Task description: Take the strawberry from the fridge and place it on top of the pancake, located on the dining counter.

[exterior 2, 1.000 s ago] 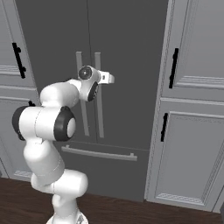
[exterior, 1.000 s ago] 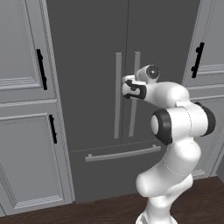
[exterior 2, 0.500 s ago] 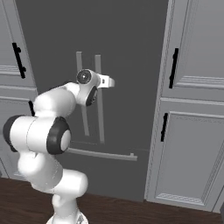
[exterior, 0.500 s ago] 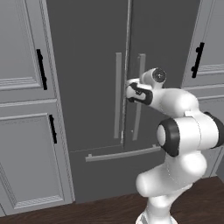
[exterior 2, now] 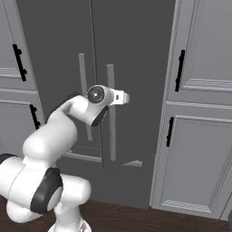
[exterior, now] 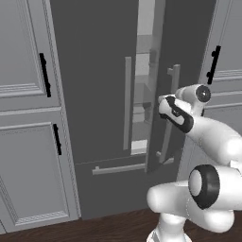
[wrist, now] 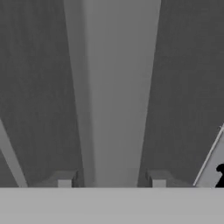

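Note:
The fridge [exterior: 94, 71] stands in front of me, dark grey with two doors. Its right door [exterior: 189, 47] is swung out a little, and the gap [exterior: 144, 71] shows light grey interior and shelves. My gripper [exterior: 164, 105] is shut on the right door's long vertical handle [exterior: 169, 127]. In the right base view the gripper [exterior 2: 113, 97] meets that handle [exterior 2: 111, 136] at mid height. In the hand view the handle [wrist: 116, 87] runs up between my fingertips [wrist: 64, 179], which press on both its sides. The strawberry is hidden. The pancake and the dining counter are out of view.
Light grey panelled cabinets with black handles flank the fridge on the left [exterior: 28, 142] and on the right [exterior 2: 199, 136]. The left door's handle [exterior: 127, 104] and the bottom drawer's bar [exterior: 118, 168] are close by. Dark wood floor [exterior 2: 136, 219] lies below.
The gripper has closed on the right door's handle and drawn back with it. The door has swung from shut to slightly open, baring a strip of the interior.

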